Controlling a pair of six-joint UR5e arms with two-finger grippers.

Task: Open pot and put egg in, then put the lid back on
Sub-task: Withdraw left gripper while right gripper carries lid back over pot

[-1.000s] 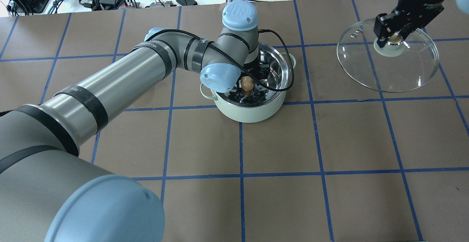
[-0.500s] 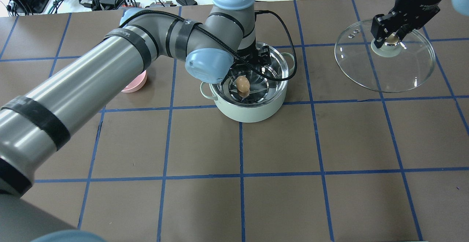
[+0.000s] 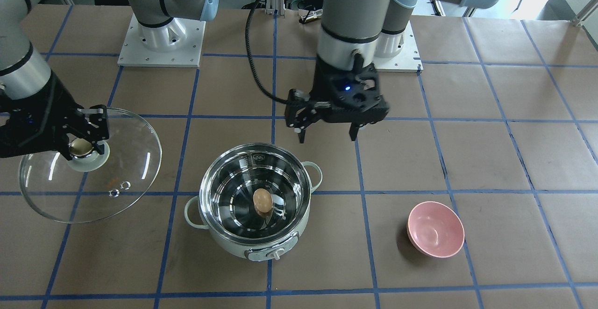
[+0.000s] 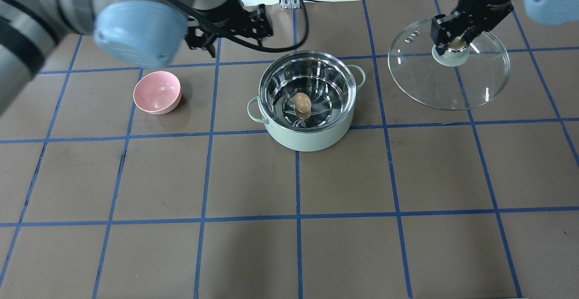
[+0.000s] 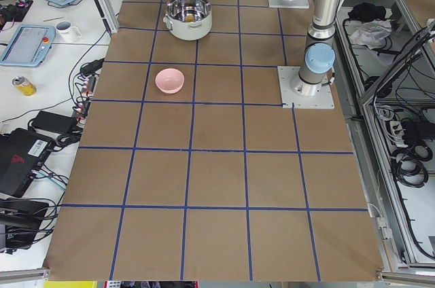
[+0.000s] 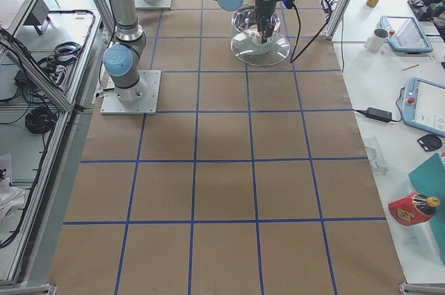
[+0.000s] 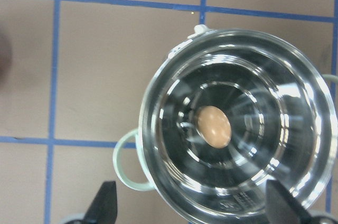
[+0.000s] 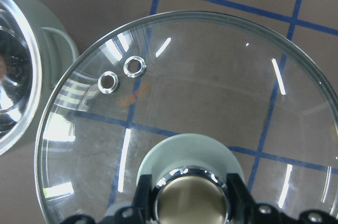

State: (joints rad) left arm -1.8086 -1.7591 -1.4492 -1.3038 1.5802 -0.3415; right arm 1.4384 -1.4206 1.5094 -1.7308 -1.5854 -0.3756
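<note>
The mint-green pot [image 4: 307,138] stands open mid-table; it also shows in the front view [image 3: 233,248] and the left wrist view [image 7: 153,108]. The tan egg [image 4: 302,102] lies on its steel bottom, also seen in the front view [image 3: 262,200] and the left wrist view [image 7: 213,126]. My left gripper [image 3: 326,138] is open and empty, raised well above the pot. My right gripper [image 4: 454,43] is shut on the knob of the glass lid [image 4: 470,86] and holds it level off the table to the pot's right. The lid also shows in the right wrist view [image 8: 211,92].
A pink bowl [image 4: 157,92] sits on the table on the pot's left side, about one grid square away; it also shows in the front view [image 3: 435,228]. Cables and electronics lie beyond the table's far edge.
My left gripper has let go of the egg, risen out of the pot and drawn away. The egg stays in the pot. My right gripper has carried the lid leftward, closer to the pot.
</note>
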